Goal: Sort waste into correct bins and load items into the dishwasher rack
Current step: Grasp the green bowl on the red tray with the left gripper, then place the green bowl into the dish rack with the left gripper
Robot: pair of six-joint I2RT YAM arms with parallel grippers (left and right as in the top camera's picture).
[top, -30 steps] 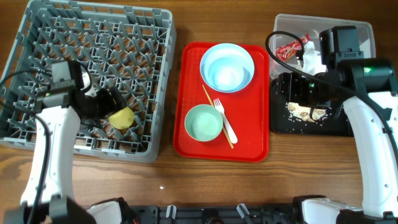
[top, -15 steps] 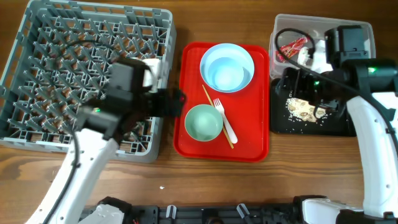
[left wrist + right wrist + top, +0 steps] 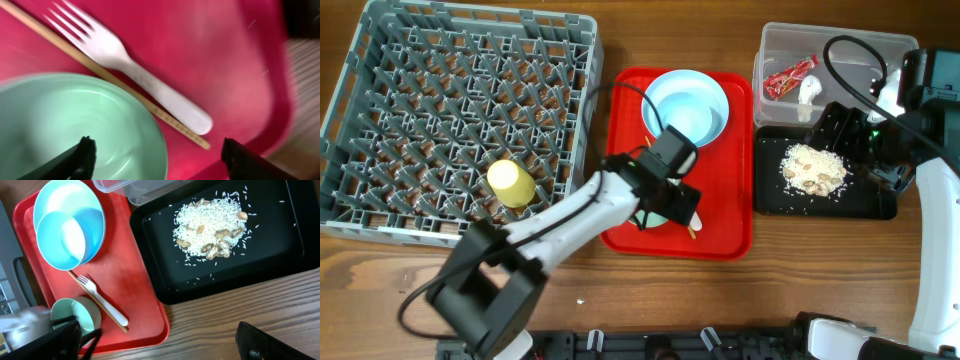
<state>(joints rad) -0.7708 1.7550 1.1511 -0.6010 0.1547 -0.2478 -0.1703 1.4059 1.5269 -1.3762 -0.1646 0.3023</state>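
One cup (image 3: 510,183) racked — left gripper (image 3: 159,159) has swung from the rack (image 3: 420,90) to the red tray (image 3: 730,220), jaws spread, empty, straddling the mint bowl (image 3: 70,120) rim. Next: drop, pinch the rim, lift clear of the fork (image 3: 150,85) and chopsticks (image 3: 167,119). Right gripper (image 3: 157,335) wide open, empty — has backed off the crumbs (image 3: 812,168).

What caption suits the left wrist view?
Open left gripper over the mint green bowl, white fork and chopsticks beside it on the red tray.
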